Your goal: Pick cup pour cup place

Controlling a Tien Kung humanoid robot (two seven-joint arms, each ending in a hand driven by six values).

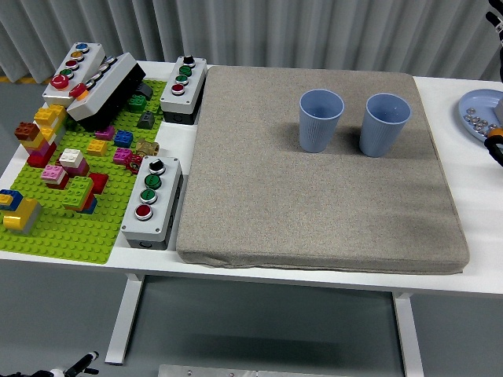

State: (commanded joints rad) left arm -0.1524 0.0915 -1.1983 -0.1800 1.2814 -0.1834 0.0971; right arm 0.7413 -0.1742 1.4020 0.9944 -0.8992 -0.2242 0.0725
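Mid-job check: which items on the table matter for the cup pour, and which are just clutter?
Job items:
left blue cup
right blue cup
grey mat

Clutter:
green brick baseplate
button boxes
blue plate
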